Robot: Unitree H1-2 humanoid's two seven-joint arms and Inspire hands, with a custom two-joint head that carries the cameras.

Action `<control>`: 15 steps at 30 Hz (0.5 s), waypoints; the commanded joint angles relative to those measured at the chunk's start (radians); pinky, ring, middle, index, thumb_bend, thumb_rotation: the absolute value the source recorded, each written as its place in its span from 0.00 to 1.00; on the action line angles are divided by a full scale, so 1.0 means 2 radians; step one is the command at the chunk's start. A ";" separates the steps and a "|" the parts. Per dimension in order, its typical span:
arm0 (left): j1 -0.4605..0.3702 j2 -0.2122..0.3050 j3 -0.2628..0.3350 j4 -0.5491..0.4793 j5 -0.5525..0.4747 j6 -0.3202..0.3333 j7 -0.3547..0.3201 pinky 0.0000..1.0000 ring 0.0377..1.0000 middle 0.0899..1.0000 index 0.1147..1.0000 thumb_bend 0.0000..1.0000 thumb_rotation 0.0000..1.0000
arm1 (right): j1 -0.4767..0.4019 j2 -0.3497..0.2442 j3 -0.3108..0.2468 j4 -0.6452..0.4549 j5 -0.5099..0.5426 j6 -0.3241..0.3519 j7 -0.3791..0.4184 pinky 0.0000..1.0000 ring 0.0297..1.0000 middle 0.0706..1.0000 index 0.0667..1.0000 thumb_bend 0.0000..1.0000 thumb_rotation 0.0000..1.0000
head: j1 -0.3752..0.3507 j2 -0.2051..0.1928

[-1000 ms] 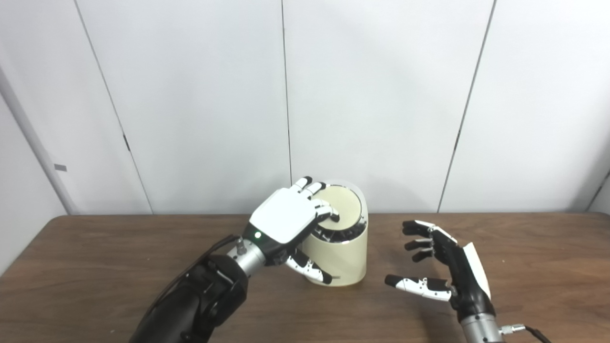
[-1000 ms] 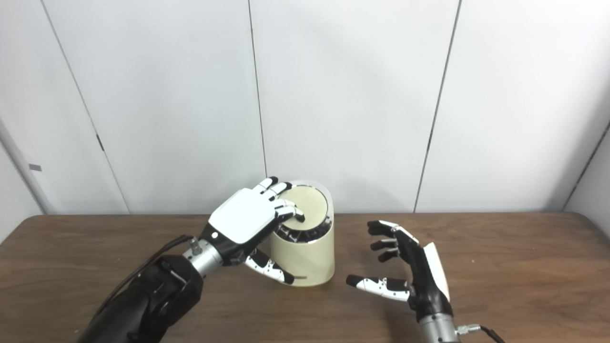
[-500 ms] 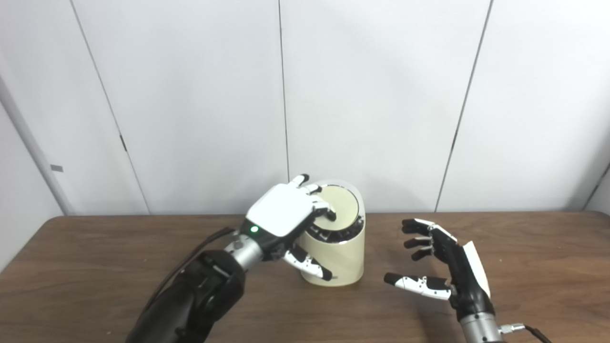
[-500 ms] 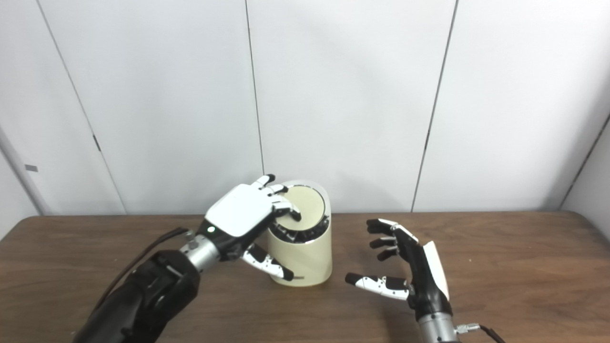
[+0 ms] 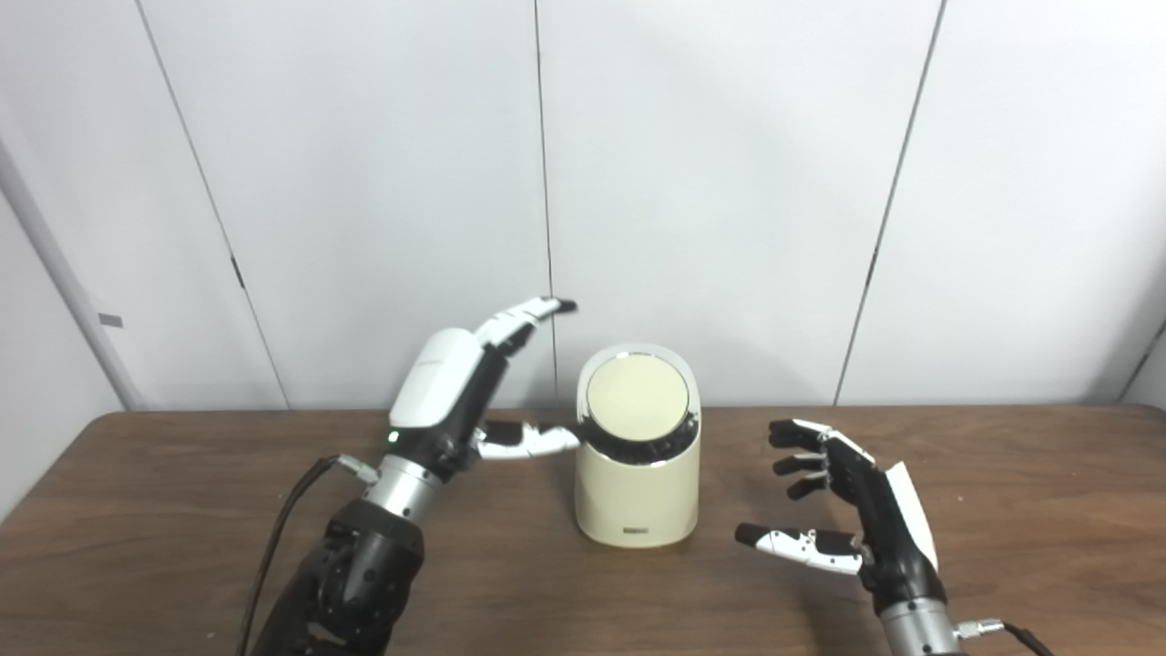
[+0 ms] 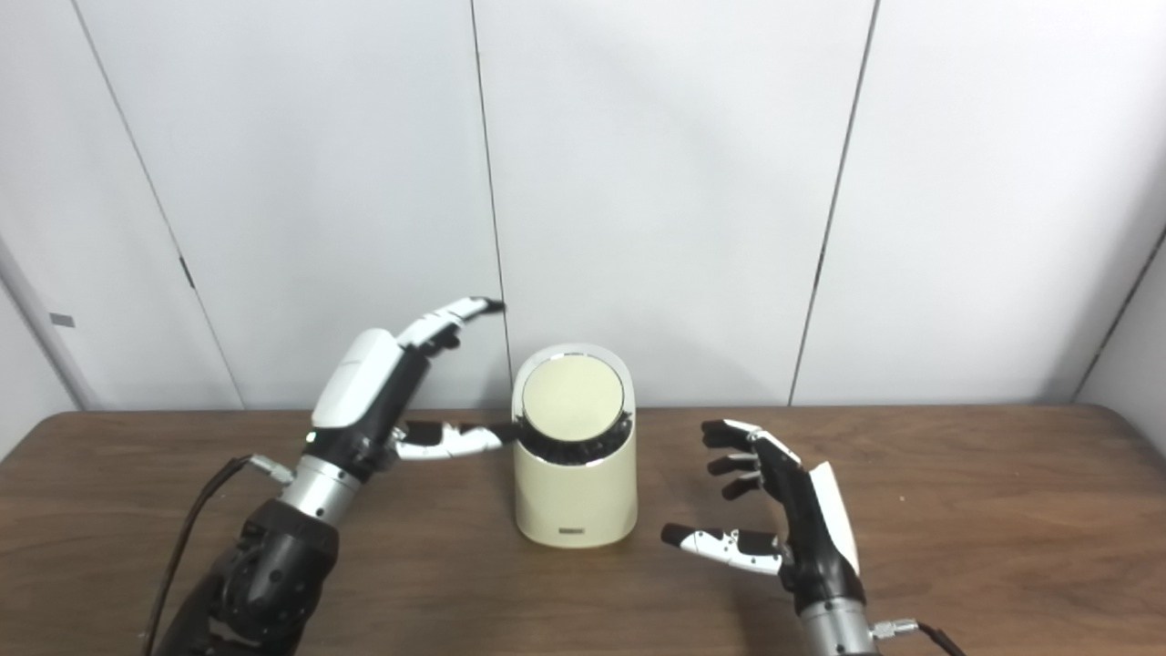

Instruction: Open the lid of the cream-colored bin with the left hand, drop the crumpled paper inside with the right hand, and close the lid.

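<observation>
Bin (image 5: 638,492) lid (image 5: 637,399) down; front label unreadable. L hand (image 5: 455,401), R hand (image 5: 852,510) both spread, empty.

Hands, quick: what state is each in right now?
Left hand: open, holding nothing, raised left of the bin.
Right hand: open, holding nothing, right of the bin.

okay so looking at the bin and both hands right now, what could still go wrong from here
1. The lid may not be fully shut: the glossy dark trim along its lower edge makes it hard to tell.
2. The left hand is open beside the bin with its thumb at the rim, so withdrawing carelessly could nudge the bin.
3. No crumpled paper is visible; whether it went inside cannot be confirmed.
</observation>
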State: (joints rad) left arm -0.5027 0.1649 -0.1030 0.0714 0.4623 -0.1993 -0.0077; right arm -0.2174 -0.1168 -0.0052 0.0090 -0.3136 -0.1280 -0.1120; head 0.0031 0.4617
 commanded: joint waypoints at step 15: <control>0.083 -0.050 0.043 -0.011 -0.166 0.042 -0.005 0.74 0.83 0.87 0.93 0.78 0.39 | -0.011 -0.003 -0.005 -0.017 0.006 -0.005 -0.003 0.49 0.60 0.69 0.69 0.74 0.15 | 0.005 0.004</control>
State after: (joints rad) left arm -0.3150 0.0658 -0.0208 0.0715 0.1402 -0.0994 -0.0230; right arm -0.2172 -0.1172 -0.0088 0.0076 -0.3106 -0.1257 -0.1113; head 0.0107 0.4694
